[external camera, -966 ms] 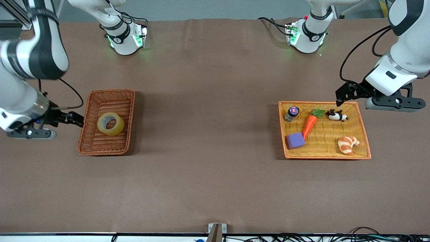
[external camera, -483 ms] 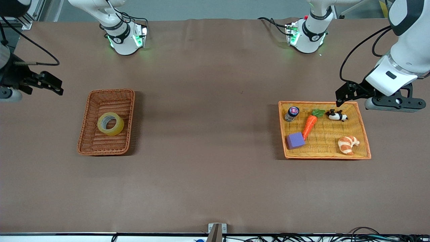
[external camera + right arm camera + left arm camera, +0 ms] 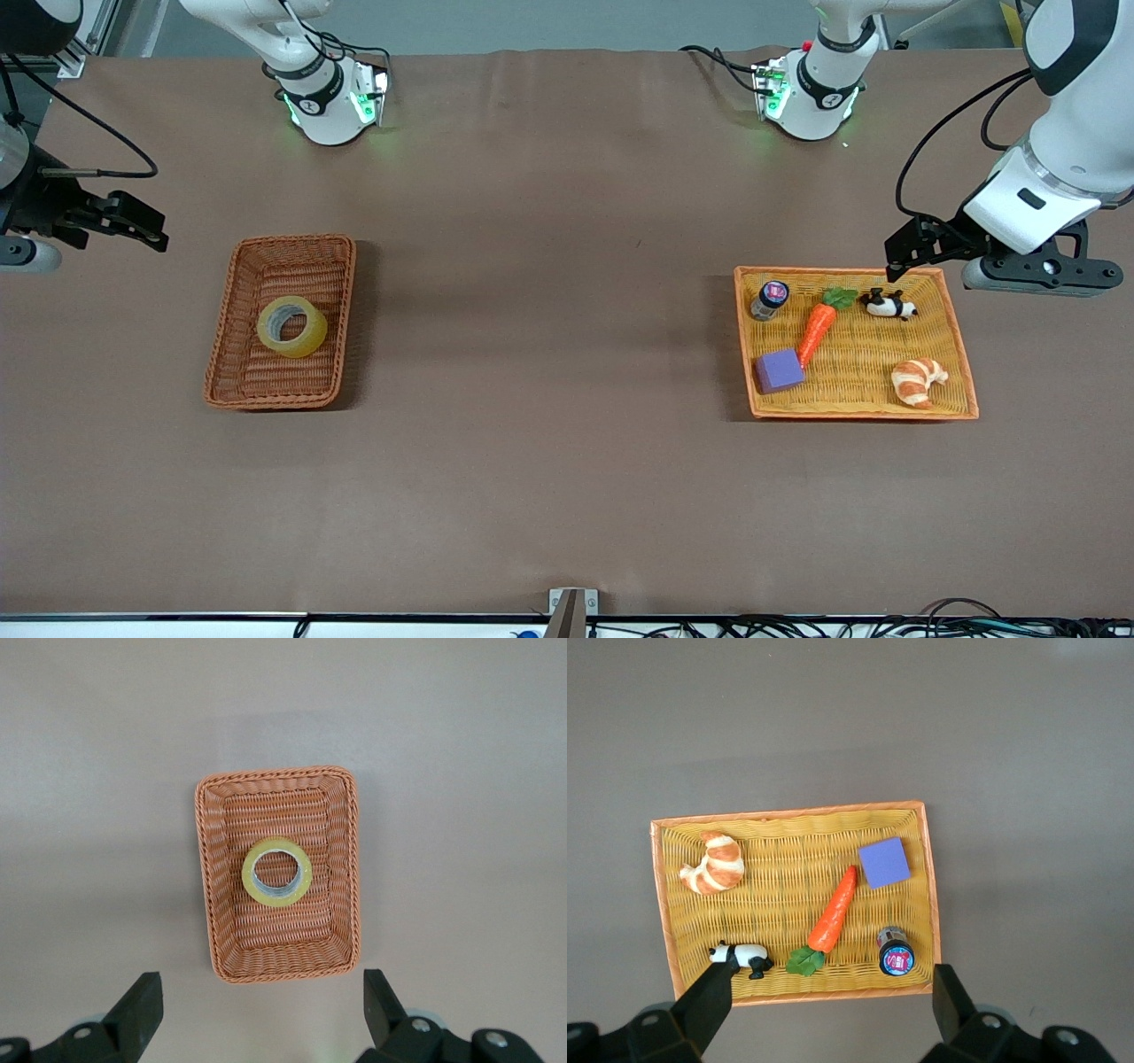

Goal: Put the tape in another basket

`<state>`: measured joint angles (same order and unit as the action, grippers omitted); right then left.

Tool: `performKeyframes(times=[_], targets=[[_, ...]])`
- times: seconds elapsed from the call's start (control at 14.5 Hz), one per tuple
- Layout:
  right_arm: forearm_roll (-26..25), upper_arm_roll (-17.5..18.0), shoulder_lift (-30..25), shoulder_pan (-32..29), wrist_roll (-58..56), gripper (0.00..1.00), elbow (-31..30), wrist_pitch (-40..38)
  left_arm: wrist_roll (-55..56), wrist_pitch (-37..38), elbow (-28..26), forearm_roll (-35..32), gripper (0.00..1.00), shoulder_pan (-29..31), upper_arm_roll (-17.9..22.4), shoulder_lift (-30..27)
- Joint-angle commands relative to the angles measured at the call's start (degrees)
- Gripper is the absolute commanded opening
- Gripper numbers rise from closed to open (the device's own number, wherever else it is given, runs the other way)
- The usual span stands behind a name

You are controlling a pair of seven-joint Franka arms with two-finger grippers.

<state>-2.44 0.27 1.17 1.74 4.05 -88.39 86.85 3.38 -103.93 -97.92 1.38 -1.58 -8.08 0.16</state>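
I saw the roll of tape (image 3: 291, 326) lying flat in the brown basket (image 3: 230, 365) at the right arm's end of the table. It was the only thing in there.

A second ago my right gripper (image 3: 133, 221) had been well above the table, just beside that basket. Half a second later it had gone up and away toward the table's edge, and then it hardly moved any more. Its fingers (image 3: 137, 1008) were wide apart and held nothing.

My left gripper (image 3: 904, 248) had not moved at all. It waited over the top edge of the orange basket (image 3: 966, 377), its fingers (image 3: 709, 1001) wide apart too, with nothing in them. That basket held a carrot (image 3: 817, 330), a purple block (image 3: 780, 369), a croissant (image 3: 918, 381), a little panda (image 3: 890, 306) and a small jar (image 3: 769, 299).

I could not be sure what this meant. The tape may just have been dropped here, so the job was done. Or the arm may only have pulled back, with the tape waiting to go to the orange basket.
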Motion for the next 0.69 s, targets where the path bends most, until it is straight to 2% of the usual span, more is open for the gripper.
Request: performKeyframes(times=[0.0, 0.34, 0.62], targets=[[1.1, 0.2, -0.9, -0.9, -0.4, 1.00, -0.5, -0.5, -0.4, 0.0, 1.1, 0.7, 1.00, 0.3, -0.2, 0.7], [1.1, -0.1, -2.1, -0.8, -1.8, 1.00, 0.1, -1.9, -0.1, 0.0, 1.1, 0.7, 1.00, 0.2, -0.2, 0.8], [1.1, -2.1, -2.0, 0.8, -1.8, 1.00, 0.5, -1.9, 0.7, 0.0, 1.1, 0.8, 1.00, 0.3, -0.1, 0.8]])
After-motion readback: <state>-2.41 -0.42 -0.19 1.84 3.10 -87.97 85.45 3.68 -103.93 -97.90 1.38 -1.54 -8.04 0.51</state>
